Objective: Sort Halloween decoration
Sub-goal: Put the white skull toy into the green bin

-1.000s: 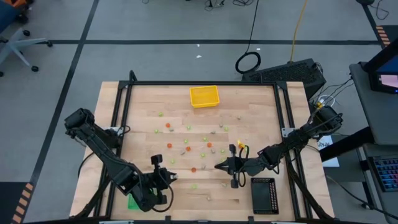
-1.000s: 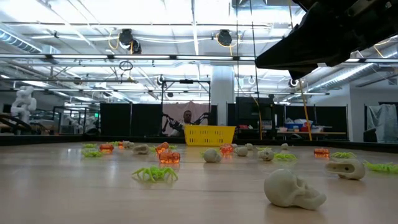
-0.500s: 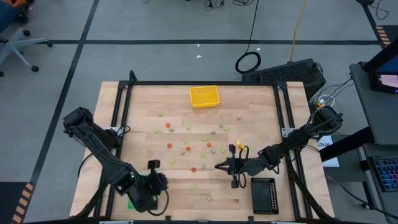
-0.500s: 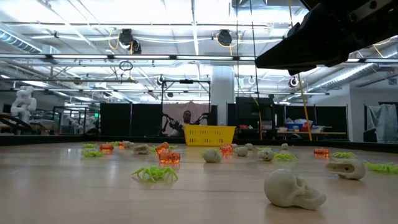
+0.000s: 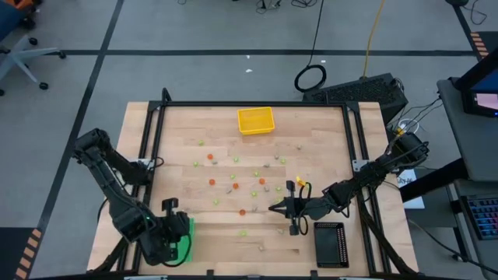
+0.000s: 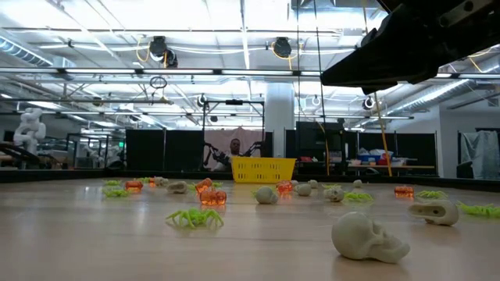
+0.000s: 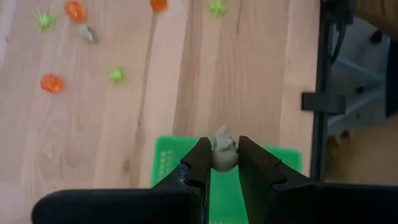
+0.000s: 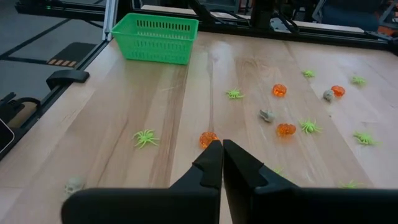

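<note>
My left gripper (image 7: 223,157) is clamped on a pale beige-grey skull (image 7: 224,151), with the green tray (image 7: 166,163) directly beneath its fingers. Ahead of it, orange and light green pieces (image 5: 233,183) lie scattered over the table (image 5: 311,132) (the yellow tray (image 5: 256,120) sits beyond them). My right gripper (image 8: 222,163) waits above the boards, fingers pressed together, empty.

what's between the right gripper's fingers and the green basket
In the right wrist view, bare wood lies for most of the way between the right gripper and the green basket; only an orange pumpkin sits there, just beyond the shut fingers.
</note>
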`<state>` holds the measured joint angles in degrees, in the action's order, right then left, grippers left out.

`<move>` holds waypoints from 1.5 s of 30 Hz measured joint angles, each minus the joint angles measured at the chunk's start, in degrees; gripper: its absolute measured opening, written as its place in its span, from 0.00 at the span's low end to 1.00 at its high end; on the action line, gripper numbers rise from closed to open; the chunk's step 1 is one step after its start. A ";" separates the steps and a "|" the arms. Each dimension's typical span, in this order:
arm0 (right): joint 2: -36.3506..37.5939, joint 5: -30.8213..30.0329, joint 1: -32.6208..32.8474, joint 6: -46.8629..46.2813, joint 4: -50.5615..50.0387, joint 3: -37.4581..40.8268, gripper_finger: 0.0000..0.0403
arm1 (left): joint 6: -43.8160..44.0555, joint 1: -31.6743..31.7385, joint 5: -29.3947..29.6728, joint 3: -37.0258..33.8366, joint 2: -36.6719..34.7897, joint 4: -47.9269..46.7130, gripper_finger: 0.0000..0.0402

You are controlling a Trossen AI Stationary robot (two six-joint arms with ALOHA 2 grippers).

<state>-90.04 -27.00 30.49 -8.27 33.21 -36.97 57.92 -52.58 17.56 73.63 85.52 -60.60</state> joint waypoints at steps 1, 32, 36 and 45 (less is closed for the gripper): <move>0.00 0.00 0.01 0.02 0.00 0.00 0.00 | 0.27 -0.42 -0.33 -0.02 0.18 -0.11 0.13; 0.00 0.00 -0.12 4.61 -0.47 -0.02 0.00 | 3.27 2.22 -17.46 -3.89 11.82 0.07 0.31; 0.00 0.02 -0.12 4.66 -1.42 -0.02 0.00 | 3.25 2.96 -17.50 -3.43 11.82 -0.04 0.38; 0.00 0.02 -0.12 4.63 -2.21 -0.02 0.00 | 2.97 7.50 -13.39 2.43 10.19 -5.32 0.40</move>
<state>-90.04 -26.98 30.37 -3.64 31.00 -36.99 60.89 -45.08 4.17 76.05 95.71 -65.92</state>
